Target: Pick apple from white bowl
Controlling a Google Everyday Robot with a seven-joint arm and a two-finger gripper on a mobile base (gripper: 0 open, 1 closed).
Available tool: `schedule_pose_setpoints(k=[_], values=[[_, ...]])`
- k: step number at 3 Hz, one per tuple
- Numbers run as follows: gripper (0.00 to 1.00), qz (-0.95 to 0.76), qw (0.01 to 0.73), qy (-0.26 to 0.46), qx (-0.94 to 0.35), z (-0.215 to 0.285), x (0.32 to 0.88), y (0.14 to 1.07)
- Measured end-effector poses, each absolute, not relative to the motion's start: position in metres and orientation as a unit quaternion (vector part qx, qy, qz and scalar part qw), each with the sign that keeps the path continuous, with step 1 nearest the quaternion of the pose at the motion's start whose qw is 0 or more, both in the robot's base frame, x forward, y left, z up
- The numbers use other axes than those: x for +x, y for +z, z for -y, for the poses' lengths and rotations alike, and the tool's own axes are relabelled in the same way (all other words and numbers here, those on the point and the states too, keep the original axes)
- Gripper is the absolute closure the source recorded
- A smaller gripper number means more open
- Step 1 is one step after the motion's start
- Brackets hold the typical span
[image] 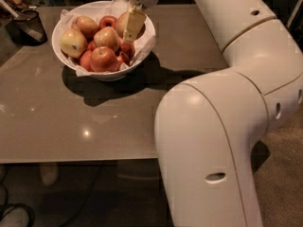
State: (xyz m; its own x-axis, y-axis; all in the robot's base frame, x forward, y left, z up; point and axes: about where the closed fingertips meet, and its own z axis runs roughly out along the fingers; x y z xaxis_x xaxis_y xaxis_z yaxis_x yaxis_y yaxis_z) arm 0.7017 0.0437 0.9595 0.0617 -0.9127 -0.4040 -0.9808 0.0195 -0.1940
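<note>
The white bowl (110, 73), lined with crumpled white paper, stands at the back left of the table and holds several apples. My gripper (129, 28) reaches down into its right side from above. One pale yellow finger (134, 23) lies across the front of the apple (120, 22), a pale yellow-gold one with a blush, at the bowl's back right. The other finger is hidden behind it. The apple sits a little higher than the fruit around it.
A yellow apple with a dark sticker (72, 42) lies at the bowl's left and a small red apple (108, 21) at the back. A dark mesh basket (29, 26) stands at the far left. My arm (222, 126) fills the right side over the brown table (71, 122).
</note>
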Motion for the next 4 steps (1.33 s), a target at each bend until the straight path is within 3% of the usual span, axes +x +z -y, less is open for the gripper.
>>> schedule_pose_setpoints(k=[4], values=[[1.0, -0.624, 0.285, 0.091, -0.722, -0.074, 0.61, 1.075]])
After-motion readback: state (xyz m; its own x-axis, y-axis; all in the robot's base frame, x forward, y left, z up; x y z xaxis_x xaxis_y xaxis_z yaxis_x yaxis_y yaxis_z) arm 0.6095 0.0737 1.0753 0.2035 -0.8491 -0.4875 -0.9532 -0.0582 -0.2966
